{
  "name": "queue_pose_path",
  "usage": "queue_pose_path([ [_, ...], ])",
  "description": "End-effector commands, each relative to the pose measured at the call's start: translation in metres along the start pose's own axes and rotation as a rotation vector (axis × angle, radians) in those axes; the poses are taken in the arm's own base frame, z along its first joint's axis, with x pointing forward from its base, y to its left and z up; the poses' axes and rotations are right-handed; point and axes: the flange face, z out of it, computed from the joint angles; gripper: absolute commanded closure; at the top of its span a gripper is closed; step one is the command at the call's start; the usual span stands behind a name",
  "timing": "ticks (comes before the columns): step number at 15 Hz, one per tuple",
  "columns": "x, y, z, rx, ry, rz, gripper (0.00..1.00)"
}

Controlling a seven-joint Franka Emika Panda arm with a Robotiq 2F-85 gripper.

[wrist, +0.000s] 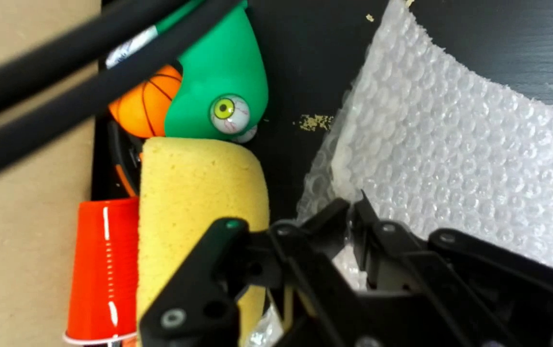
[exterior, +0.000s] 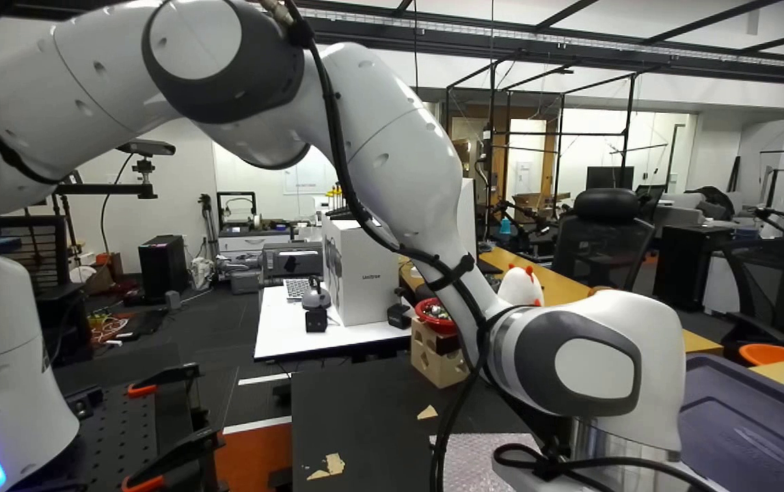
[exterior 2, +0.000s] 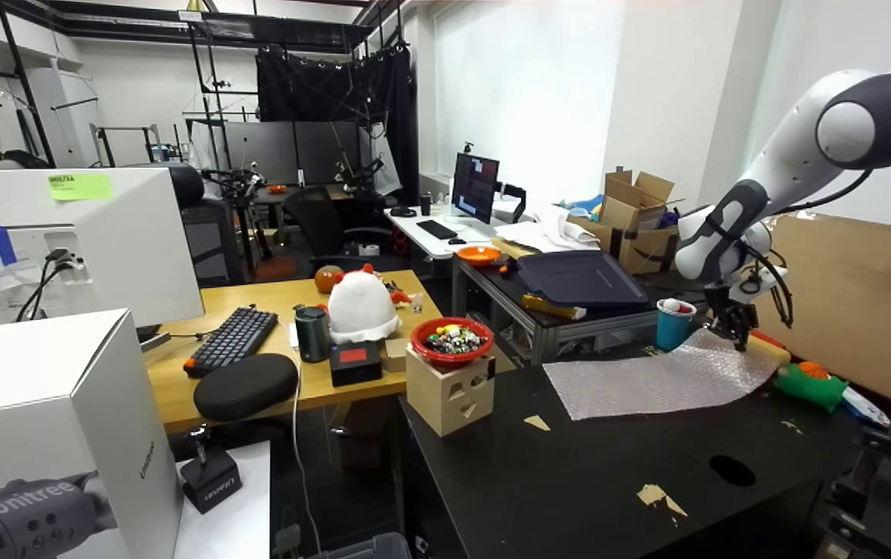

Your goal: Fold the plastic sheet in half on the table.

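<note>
Robot arm: White and sharply bent, its wrist low over the black bench.
End effector: Narrow, fingertips close together on an edge of the plastic sheet, pinching it in the wrist view.
Plastic sheet: Bubbled and translucent, it stretches across the bench in an exterior view, one end lying flat, the opposite end up at the end effector.
Yellow block: Just beside the end effector, partly hidden behind its dark linkages in the wrist view.
Green toy: Sits past the end of the yellow block, a bloodshot eyeball bulging from it, an orange ball with black seams alongside; dark cables cross in front.
Red cup: Just beside the yellow block, on the side away from the plastic sheet.
Blue cup: Stands by the plastic sheet's long edge, near the end effector.
Wooden box: Cut with shaped holes, it stands at a corner of the bench, a red bowl of small colorful pieces on top.
</note>
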Motion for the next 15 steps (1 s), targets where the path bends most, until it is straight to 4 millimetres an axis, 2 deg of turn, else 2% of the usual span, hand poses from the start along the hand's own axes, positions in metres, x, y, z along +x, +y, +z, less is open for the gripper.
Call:
queue_pose_path([
  [1,-0.008,-0.007,-0.023,-0.071,-0.055,0.055,0.99],
  [8,0.001,-0.045,-0.047,-0.195,-0.086,0.125,0.99],
  [15,0.015,-0.099,-0.075,-0.296,-0.128,0.119,0.99],
])
